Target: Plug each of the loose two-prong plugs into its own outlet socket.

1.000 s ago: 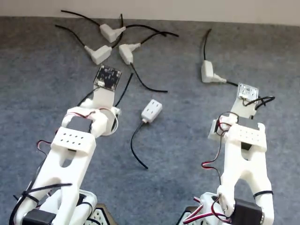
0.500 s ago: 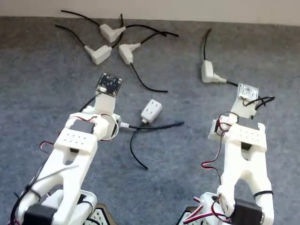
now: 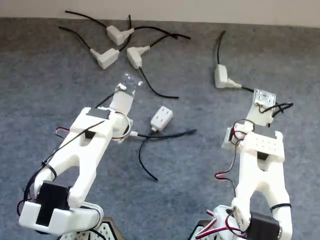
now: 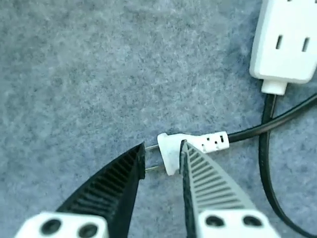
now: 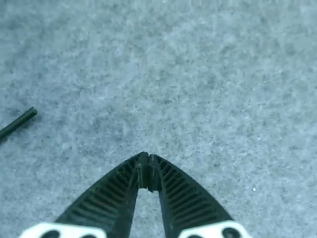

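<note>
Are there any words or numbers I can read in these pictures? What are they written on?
There is nothing to read: no words, numbers or signs show clearly on anything.
outlet socket: only plain slots, no print to be seen.
two-prong plug: small dark notches on its collar, not letters.

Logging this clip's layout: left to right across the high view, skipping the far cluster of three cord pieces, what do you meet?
left arm → two-prong plug → outlet socket → lone white connector → right arm
</note>
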You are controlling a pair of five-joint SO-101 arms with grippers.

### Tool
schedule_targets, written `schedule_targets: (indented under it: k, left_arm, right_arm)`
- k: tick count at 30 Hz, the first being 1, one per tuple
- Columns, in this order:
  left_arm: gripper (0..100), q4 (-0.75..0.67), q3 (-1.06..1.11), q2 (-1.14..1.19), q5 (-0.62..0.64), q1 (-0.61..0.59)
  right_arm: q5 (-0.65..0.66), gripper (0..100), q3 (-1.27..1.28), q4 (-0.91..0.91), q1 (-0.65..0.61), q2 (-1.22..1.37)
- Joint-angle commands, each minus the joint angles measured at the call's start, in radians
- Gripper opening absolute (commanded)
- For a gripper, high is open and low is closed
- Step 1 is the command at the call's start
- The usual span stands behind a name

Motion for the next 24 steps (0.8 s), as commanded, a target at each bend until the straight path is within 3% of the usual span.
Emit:
schedule_targets:
  k: [1, 11, 18, 24]
  left_arm:
    - [13, 0.008, -0.008, -0.036, -0.163, 0.068]
    - [13, 0.005, 0.007, -0.035, -0.479, 0.099]
    - [13, 0.005, 0.012, -0.033, -0.681, 0.012]
    - [13, 0.005, 0.016, -0.031, -0.704, 0.012]
  right_arm:
    - [-0.009, 0.8, -0.004, -0.013, 0.010, -0.013]
    - [-0.009, 0.8, -0.004, -0.013, 0.012, -0.013]
    - [-0.009, 0.8, -0.004, -0.013, 0.012, -0.013]
    - [-0.009, 0.8, -0.004, -0.013, 0.013, -0.013]
